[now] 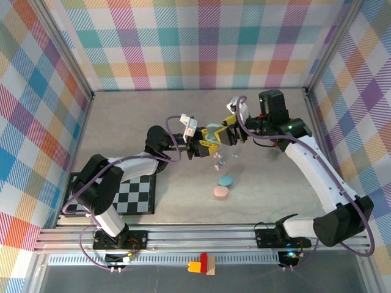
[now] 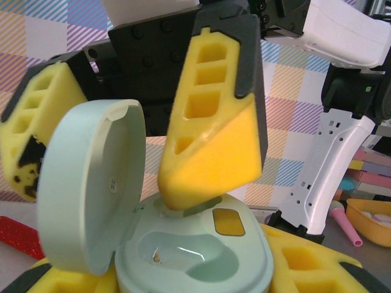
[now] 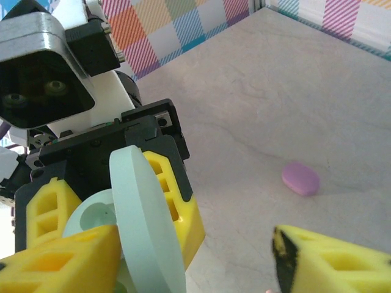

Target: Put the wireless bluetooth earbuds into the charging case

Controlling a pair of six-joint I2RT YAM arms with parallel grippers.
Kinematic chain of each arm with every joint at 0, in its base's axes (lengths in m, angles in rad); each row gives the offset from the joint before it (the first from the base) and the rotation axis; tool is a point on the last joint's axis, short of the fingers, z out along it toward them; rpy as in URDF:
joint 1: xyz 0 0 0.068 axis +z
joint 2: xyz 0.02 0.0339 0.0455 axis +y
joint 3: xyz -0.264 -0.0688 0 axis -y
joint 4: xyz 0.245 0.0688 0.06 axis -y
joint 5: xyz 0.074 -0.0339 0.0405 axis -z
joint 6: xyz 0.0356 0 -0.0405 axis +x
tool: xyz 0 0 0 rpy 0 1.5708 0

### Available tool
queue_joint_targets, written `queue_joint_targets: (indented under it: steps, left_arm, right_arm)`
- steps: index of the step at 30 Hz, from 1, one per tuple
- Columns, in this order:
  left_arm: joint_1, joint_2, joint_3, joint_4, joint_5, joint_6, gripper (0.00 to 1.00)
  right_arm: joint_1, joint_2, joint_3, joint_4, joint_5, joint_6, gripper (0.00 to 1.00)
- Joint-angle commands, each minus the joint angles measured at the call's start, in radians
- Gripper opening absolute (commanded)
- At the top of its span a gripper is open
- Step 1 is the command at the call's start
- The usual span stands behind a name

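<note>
Overhead, a pale grey table [image 1: 275, 116] fills the frame, walled in by pastel plaid panels. Two robot arms rise from the bottom edge and meet just above the centre. A black and white checkered mat [image 1: 135, 196] lies at lower left, partly under the left arm.

The left gripper [image 1: 201, 146] is closed tight on the mint green charging case [image 1: 212, 130], holding it up off the table at the centre of the frame. In the left wrist view the case sits low in the frame, clamped between yellow foam fingers [image 2: 299, 262], with its round lid [image 2: 91, 183] swung up and open at the left.

The right gripper [image 1: 222, 133] comes in from the right with its jaws spread well apart and nothing in them. One yellow finger [image 2: 214, 134] points down into the open case and touches it near the hinge; the other stands at the far left, with the lid between them.

Below the grippers, a blue oval case [image 1: 226, 180] and a pink oval case [image 1: 220, 193] lie touching on the table. A red and yellow block [image 1: 201, 264] sits at the bottom edge.

The tiny pastel earbuds [image 1: 219, 163] lie scattered on the table, between the held case and the blue one.
</note>
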Motion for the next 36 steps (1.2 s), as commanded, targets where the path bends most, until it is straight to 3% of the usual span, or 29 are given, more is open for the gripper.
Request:
queue_joint_targets:
  steps: [1,8,12,18,27,36]
  left_arm:
    - [-0.001,-0.028,-0.013,0.053,0.000,0.000,0.31]
    - [0.016,-0.024,-0.029,0.054,-0.030,0.019,0.31]
    - [0.040,-0.029,-0.043,0.056,-0.030,0.027,0.31]
    - [0.079,-0.061,-0.079,0.056,-0.031,0.030,0.31]
    - [0.105,-0.083,-0.104,0.055,-0.033,0.029,0.31]
    - [0.126,-0.084,-0.114,0.055,-0.027,0.033,0.31]
  right_arm:
    - [-0.015,-0.048,-0.007,0.037,-0.022,0.006,0.71]
    - [-0.062,-0.151,-0.092,0.132,-0.062,0.056,0.77]
    - [-0.160,-0.247,-0.220,0.322,-0.143,0.229,0.80]
    - [-0.233,-0.289,-0.399,0.476,-0.013,0.490,0.79]
    - [-0.203,-0.097,-0.534,0.434,0.234,0.762,0.71]
    - [-0.059,0.231,-0.511,0.500,0.254,0.842,0.65]
